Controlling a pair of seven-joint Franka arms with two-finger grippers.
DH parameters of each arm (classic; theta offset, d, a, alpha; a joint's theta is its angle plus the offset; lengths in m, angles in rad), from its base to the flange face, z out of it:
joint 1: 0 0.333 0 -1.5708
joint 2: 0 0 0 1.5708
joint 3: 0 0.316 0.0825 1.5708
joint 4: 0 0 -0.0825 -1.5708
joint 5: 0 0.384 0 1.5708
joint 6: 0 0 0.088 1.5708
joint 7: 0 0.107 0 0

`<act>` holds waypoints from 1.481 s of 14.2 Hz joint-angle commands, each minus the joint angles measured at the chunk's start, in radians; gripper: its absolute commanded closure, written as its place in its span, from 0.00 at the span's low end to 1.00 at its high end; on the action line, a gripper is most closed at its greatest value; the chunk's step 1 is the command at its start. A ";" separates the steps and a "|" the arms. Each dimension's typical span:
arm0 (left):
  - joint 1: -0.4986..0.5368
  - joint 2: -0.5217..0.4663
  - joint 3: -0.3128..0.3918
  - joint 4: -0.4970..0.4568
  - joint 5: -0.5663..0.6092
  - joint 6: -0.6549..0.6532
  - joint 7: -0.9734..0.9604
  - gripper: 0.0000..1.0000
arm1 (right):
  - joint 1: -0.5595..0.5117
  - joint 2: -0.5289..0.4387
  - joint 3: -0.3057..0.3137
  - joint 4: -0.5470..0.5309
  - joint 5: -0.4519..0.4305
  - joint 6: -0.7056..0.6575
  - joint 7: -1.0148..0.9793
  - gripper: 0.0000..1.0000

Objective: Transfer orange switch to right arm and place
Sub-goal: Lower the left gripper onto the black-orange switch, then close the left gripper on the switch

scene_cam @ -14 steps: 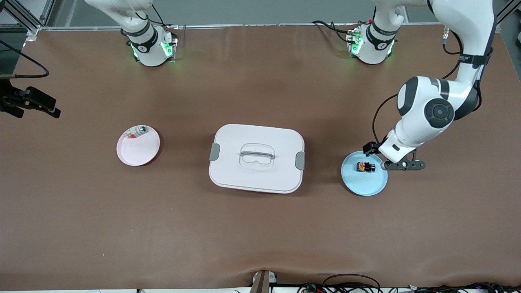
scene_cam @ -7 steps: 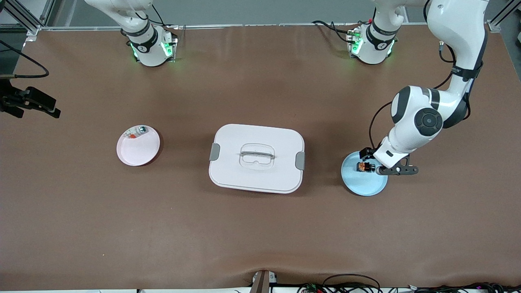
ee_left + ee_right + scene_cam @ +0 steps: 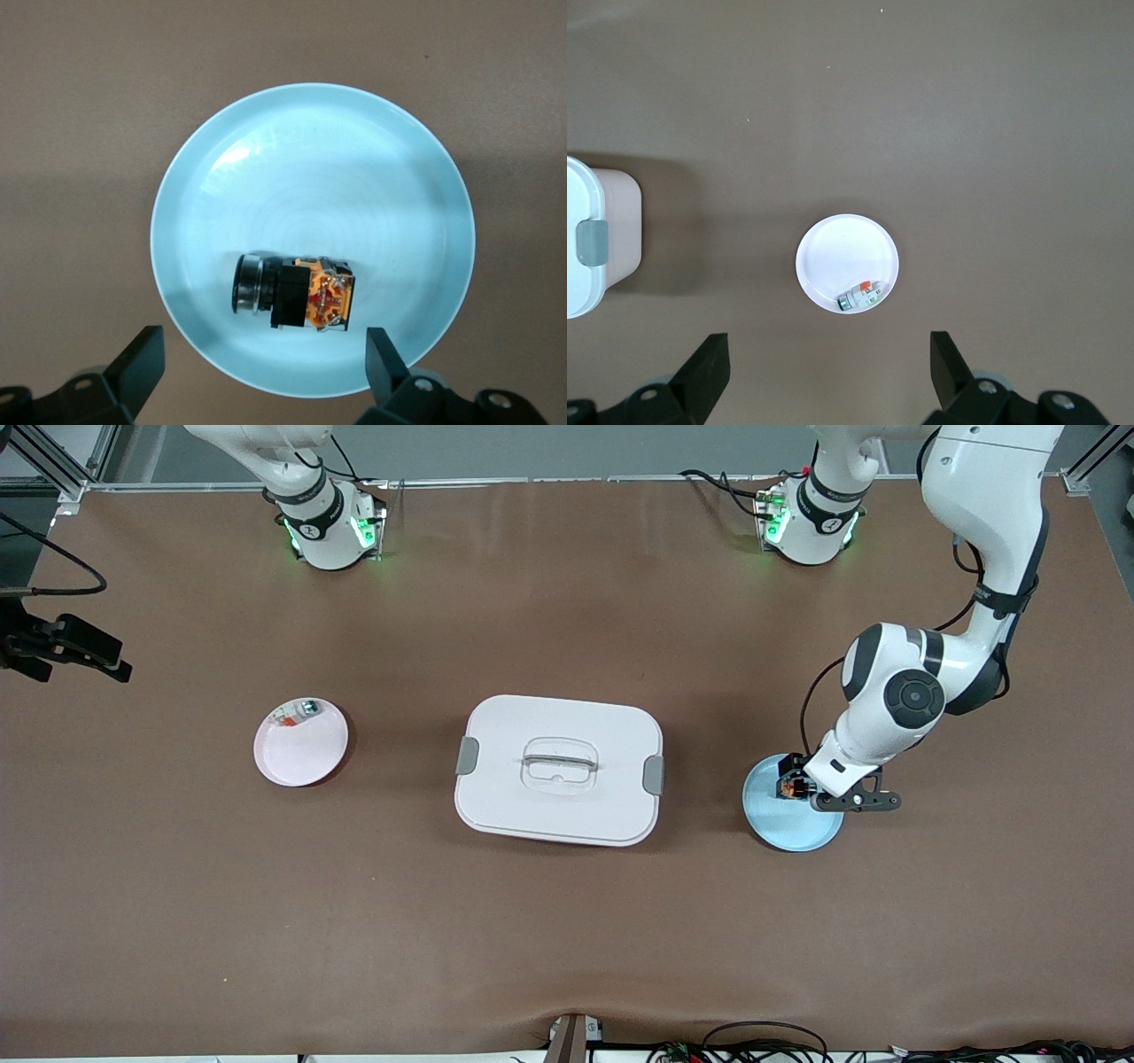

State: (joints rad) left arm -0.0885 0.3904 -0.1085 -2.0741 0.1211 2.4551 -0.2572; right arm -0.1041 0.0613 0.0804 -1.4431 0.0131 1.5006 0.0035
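Note:
The orange switch point(image 3: 297, 294), a small black block with an orange-and-yellow end, lies on its side in the pale blue plate point(image 3: 310, 115). My left gripper point(image 3: 263, 359) hangs open just above the plate, with one fingertip to either side of the switch and not touching it. In the front view the left hand covers part of the orange switch point(image 3: 787, 786) on the blue plate point(image 3: 788, 828). My right gripper point(image 3: 828, 354) is open and empty, high over the table next to the white plate point(image 3: 847, 248). The right arm waits.
A white lidded box point(image 3: 558, 769) with a handle sits mid-table. A white plate point(image 3: 301, 746) toward the right arm's end holds a small white part point(image 3: 298, 713) with orange and green bits. My black right gripper point(image 3: 66, 646) juts in at that end.
The left arm has come down over the blue plate, so its hand now covers part of the switch in the front view. The right arm has not moved.

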 commanded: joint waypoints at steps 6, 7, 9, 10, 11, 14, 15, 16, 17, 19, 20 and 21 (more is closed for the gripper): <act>-0.010 0.061 -0.007 0.005 0.093 0.051 -0.005 0.00 | -0.022 -0.012 0.010 -0.014 0.004 0.001 -0.008 0.00; -0.010 0.071 -0.007 0.005 0.097 0.061 -0.005 0.00 | -0.029 -0.012 0.010 -0.013 0.004 0.001 -0.010 0.00; -0.010 0.085 -0.007 0.003 0.097 0.082 -0.005 0.00 | -0.034 -0.012 0.010 -0.014 0.004 0.000 -0.011 0.00; -0.011 0.091 -0.007 0.003 0.098 0.093 -0.005 0.00 | -0.040 -0.012 0.010 -0.014 0.004 0.000 -0.013 0.00; -0.011 0.099 -0.007 0.005 0.098 0.105 -0.005 0.00 | -0.042 -0.012 0.010 -0.014 0.004 0.000 -0.013 0.00; -0.010 0.110 -0.005 0.006 0.104 0.124 -0.002 0.00 | -0.043 -0.012 0.010 -0.014 0.004 -0.002 -0.013 0.00; -0.004 0.119 -0.007 0.009 0.129 0.133 -0.002 0.00 | -0.043 -0.012 0.010 -0.014 0.004 -0.002 -0.013 0.00; -0.004 0.123 -0.007 0.009 0.140 0.148 -0.004 0.00 | -0.043 -0.012 0.010 -0.014 0.004 -0.002 -0.013 0.00; -0.002 0.130 -0.007 0.008 0.140 0.157 -0.005 0.00 | -0.045 -0.012 0.010 -0.014 0.004 -0.003 -0.013 0.00; -0.002 0.131 -0.007 0.006 0.141 0.160 -0.010 0.00 | -0.049 -0.012 0.010 -0.014 0.005 -0.003 -0.013 0.00; -0.004 0.131 -0.007 0.006 0.140 0.160 -0.013 0.00 | -0.049 -0.012 0.010 -0.014 0.004 -0.003 -0.013 0.00; -0.002 0.133 -0.007 0.006 0.141 0.160 -0.014 0.00 | -0.049 -0.012 0.010 -0.014 0.005 -0.003 -0.013 0.00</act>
State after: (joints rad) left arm -0.0978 0.5161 -0.1111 -2.0738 0.2366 2.6018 -0.2565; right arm -0.1320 0.0613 0.0785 -1.4473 0.0131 1.4998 0.0030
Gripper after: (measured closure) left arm 0.000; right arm 0.000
